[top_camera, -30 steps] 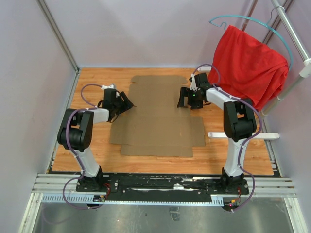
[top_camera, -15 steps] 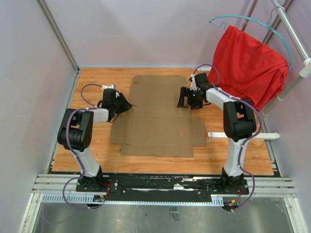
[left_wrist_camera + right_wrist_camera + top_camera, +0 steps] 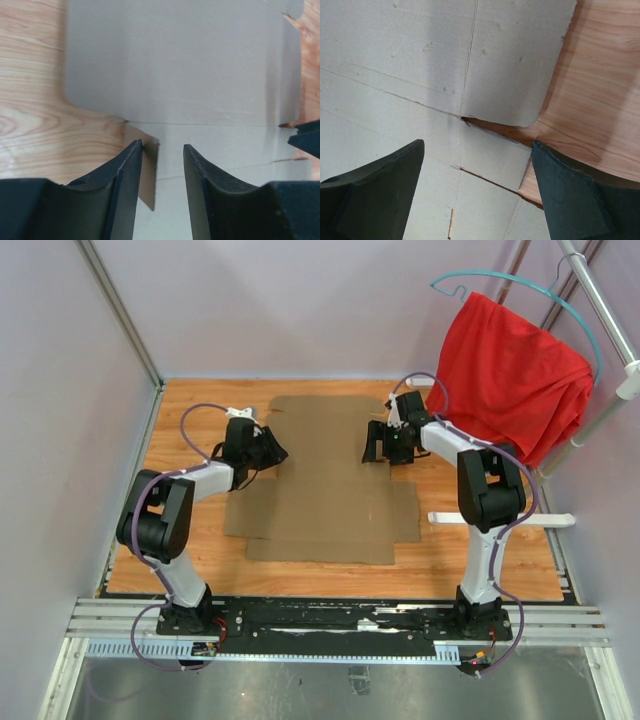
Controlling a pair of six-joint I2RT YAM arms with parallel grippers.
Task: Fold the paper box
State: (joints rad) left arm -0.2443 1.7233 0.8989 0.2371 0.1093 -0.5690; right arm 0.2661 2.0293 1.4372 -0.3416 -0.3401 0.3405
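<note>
Both over the paper box [image 3: 325, 490]: left jaws narrowly parted around a flap [image 3: 146, 170], right jaws wide, empty.

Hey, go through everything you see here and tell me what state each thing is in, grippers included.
paper box: unfolded, lying flat on the table, with one small tab raised at its left edge.
left gripper: open, with the raised tab in the gap between its fingers.
right gripper: wide open over the sheet's right edge.
red cloth: hanging draped from a teal hanger.
</note>
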